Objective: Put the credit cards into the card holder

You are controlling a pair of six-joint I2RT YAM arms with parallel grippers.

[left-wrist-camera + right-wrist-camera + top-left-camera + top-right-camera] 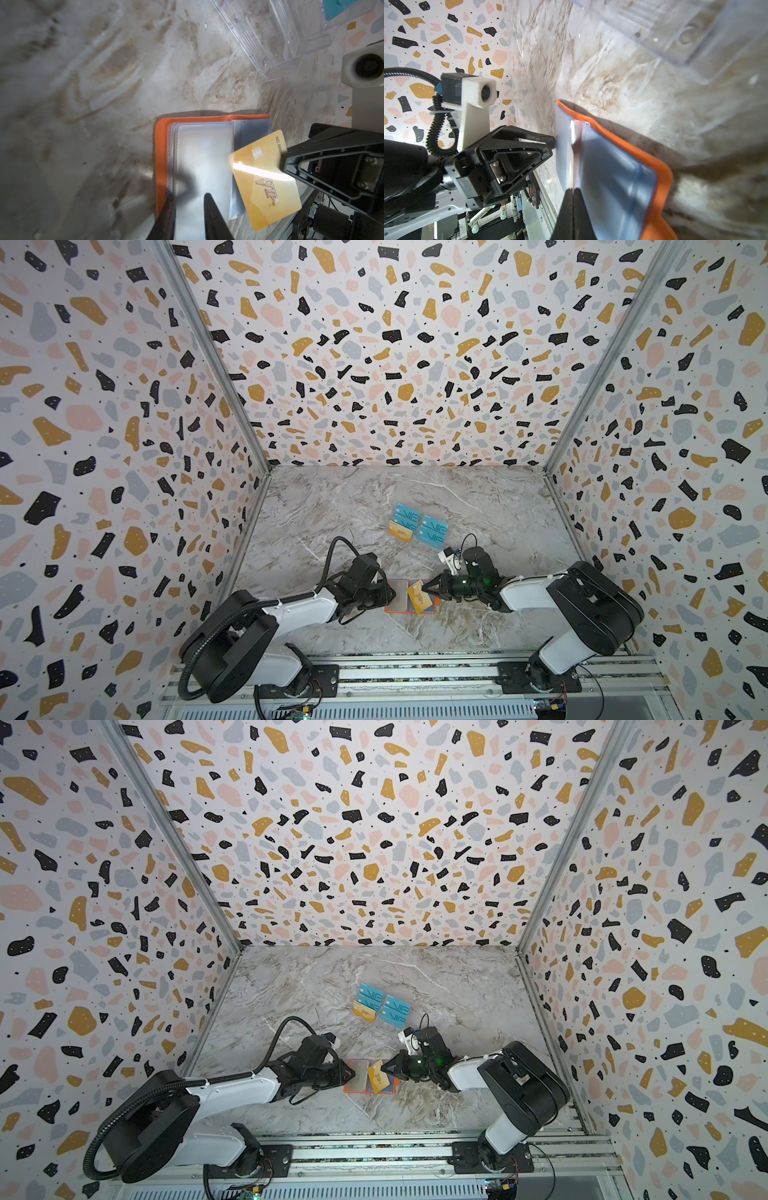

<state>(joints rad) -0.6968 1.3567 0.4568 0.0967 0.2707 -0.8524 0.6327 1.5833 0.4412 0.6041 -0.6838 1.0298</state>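
Observation:
The orange card holder (411,612) (161,155) lies open on the marble near the front, its clear sleeves facing up. My left gripper (391,595) (188,195) is at its left side, jaws part open at the stack of sleeves. A gold credit card (417,596) (266,178) hangs tilted over the holder's right half with my right gripper (431,587) (573,189) shut on its edge; the right wrist view shows it edge-on. More credit cards, teal VIP ones (419,524) and a gold one (400,532), stand further back.
A transparent acrylic tiered rack (415,556) (291,41) holds the remaining cards just behind the holder. Terrazzo-patterned walls close in the marble table (332,510) on three sides. An aluminium rail (415,672) with both arm bases runs along the front.

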